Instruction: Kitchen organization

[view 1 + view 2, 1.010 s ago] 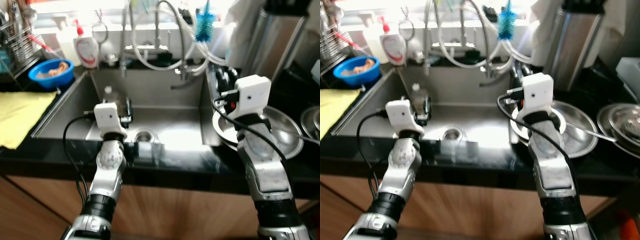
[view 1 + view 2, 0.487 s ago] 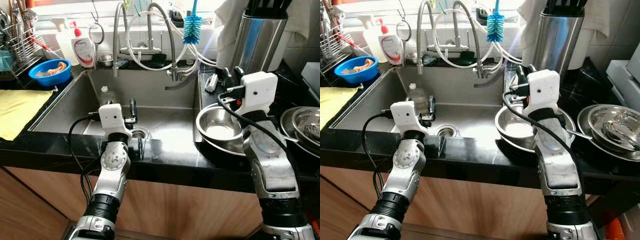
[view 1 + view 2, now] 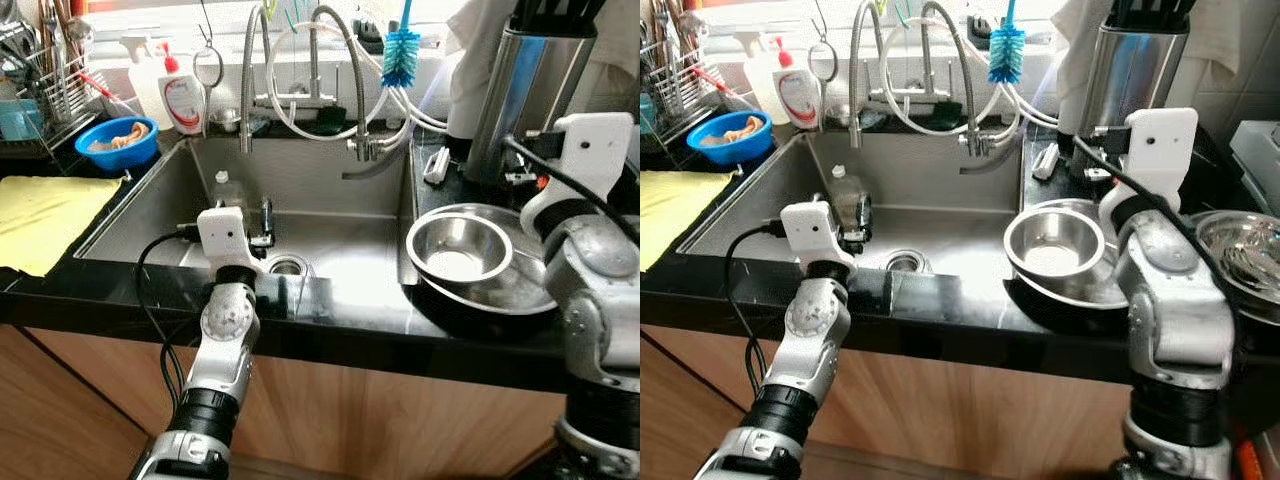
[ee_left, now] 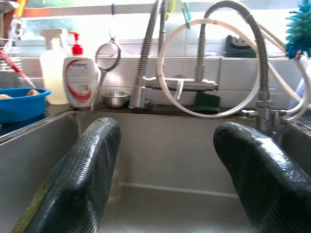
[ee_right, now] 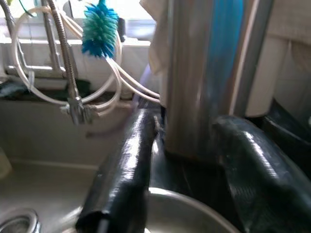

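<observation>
My right gripper (image 5: 180, 170) has swung off the steel bowl (image 3: 1055, 245), fingers apart, empty, left gripper (image 4: 165, 170) wide over the sink (image 3: 330, 190).

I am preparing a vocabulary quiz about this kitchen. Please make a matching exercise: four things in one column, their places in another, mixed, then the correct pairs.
Things:
1. blue bowl
2. yellow cloth
3. plastic bottle
4. steel bowl

Places:
A. inside the sink
B. on the counter right of the sink
C. flat on the counter left of the sink
D. at the sink's far left corner, beside the dish rack

Pairs: 1-D, 2-C, 3-A, 4-B
</observation>
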Controlling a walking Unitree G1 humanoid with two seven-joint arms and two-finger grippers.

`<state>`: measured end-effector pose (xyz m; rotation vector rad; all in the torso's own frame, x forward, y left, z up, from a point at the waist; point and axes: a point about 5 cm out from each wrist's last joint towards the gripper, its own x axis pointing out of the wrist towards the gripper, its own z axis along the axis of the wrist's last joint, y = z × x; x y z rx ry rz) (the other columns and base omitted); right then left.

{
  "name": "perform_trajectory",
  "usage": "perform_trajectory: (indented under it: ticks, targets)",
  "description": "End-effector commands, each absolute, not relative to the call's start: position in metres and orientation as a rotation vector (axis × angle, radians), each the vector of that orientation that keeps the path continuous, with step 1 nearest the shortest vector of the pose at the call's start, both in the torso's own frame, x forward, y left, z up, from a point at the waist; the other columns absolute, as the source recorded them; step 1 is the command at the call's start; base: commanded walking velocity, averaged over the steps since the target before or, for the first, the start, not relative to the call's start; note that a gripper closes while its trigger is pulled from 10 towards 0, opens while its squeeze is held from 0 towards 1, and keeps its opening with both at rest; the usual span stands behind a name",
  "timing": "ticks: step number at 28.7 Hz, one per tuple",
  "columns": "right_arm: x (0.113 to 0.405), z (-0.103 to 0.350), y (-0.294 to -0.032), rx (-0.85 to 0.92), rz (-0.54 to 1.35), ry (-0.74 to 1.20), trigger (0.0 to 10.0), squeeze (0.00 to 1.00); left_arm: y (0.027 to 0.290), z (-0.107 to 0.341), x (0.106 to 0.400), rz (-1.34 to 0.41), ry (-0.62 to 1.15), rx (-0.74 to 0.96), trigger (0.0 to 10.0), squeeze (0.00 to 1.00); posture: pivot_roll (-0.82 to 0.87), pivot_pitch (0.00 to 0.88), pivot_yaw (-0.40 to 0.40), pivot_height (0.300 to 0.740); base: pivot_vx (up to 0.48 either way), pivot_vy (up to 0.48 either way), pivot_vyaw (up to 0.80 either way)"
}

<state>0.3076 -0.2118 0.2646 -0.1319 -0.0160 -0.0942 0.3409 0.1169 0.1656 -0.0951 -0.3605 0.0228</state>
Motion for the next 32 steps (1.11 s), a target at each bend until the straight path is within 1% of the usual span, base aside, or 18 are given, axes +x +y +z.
perform_trajectory:
  ticks: [1,5,9,10,12,16,17,23,32]
  targets:
    - [0.304,0.265,-0.210,-0.149,-0.058,0.017,10.0,1.00,0.118,0.166,0.343,0.021,-0.355,-0.087,10.0,0.00,-0.32,0.000,0.101,0.740,0.000,0.000,0.00]
    - [0.297,0.254,-0.221,-0.119,-0.089,0.116,10.0,1.00,0.117,0.164,0.342,0.012,-0.349,-0.087,10.0,0.00,-0.32,0.000,0.101,0.740,0.000,0.000,0.00]
    - [0.292,0.252,-0.228,-0.117,-0.088,0.168,10.0,1.00,0.117,0.162,0.342,0.006,-0.343,-0.088,10.0,0.00,-0.32,0.000,0.101,0.740,0.000,0.000,0.00]
    - [0.290,0.247,-0.233,-0.081,-0.094,0.200,10.0,1.00,0.116,0.161,0.342,-0.001,-0.340,-0.089,10.0,0.00,-0.32,0.000,0.102,0.740,0.000,0.000,0.00]
    - [0.289,0.244,-0.235,-0.021,-0.086,0.222,10.0,1.00,0.115,0.162,0.342,-0.005,-0.340,-0.089,10.0,0.00,-0.32,0.000,0.103,0.740,0.000,0.000,0.00]
    - [0.289,0.243,-0.235,0.016,-0.078,0.228,10.0,1.00,0.115,0.162,0.342,-0.006,-0.341,-0.089,10.0,0.00,-0.32,0.000,0.101,0.740,0.000,0.000,0.00]
    - [0.290,0.243,-0.232,0.046,-0.052,0.229,10.0,0.00,0.115,0.163,0.342,-0.005,-0.342,-0.089,10.0,0.00,-0.32,0.000,0.101,0.740,0.000,0.000,0.00]
    - [0.290,0.241,-0.226,0.145,0.000,0.253,10.0,0.00,0.116,0.163,0.343,-0.003,-0.342,-0.087,10.0,0.00,-0.31,0.000,0.097,0.740,0.000,0.000,0.00]
    - [0.291,0.235,-0.225,0.163,0.006,0.296,10.0,0.00,0.115,0.162,0.344,-0.007,-0.330,-0.089,10.0,0.00,-0.31,0.000,0.093,0.740,0.000,0.000,0.00]
